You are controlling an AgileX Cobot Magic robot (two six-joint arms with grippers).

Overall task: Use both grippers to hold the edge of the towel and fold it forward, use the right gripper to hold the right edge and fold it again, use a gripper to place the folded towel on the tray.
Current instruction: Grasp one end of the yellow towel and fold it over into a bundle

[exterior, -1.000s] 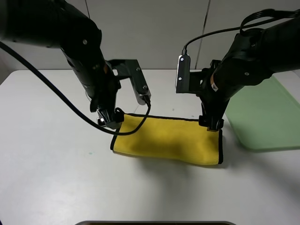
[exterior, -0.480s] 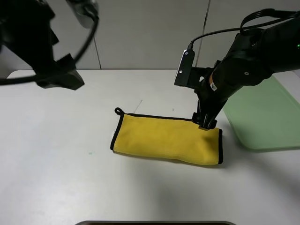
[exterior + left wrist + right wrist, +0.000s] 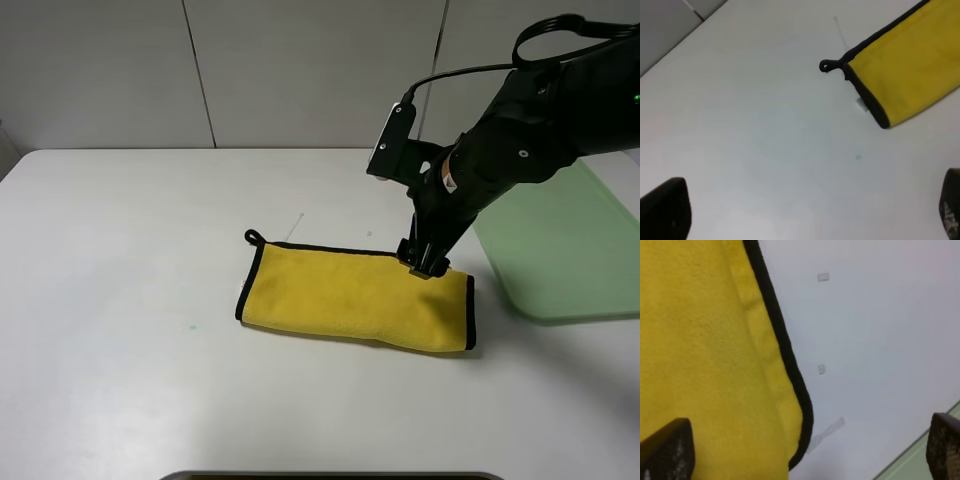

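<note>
Only one container shows, the tray [image 3: 570,250], a pale-green one on the right side of the table [image 3: 120,300], cut off by the picture's right edge. What can be seen of it is bare green plastic. The towel [image 3: 350,295] is not in it. It lies on the table just left of the tray, apart from it, as a long yellow strip folded over once. Its black-bound edge [image 3: 785,350] runs along the far side and both short ends. A small black loop [image 3: 252,237] sticks out at the far left corner, flat on the table.

As for writing, none can be read. A tiny white tag [image 3: 861,105] peeks out from under the towel's left end, too small to show any print. A small orange and white sticker [image 3: 447,180] on the right arm is also too small to read. Two faint squarish marks [image 3: 823,276] sit on the table just beyond the towel's corner.

The right claw [image 3: 425,262] hangs over the towel's far right corner with its fingers [image 3: 665,450] spread wide and nothing between them. It does not touch the cloth. The left claw [image 3: 807,210] is outside the high view. Its wrist view shows it above bare table near the towel's left end, tips wide apart and gripping nothing.
</note>
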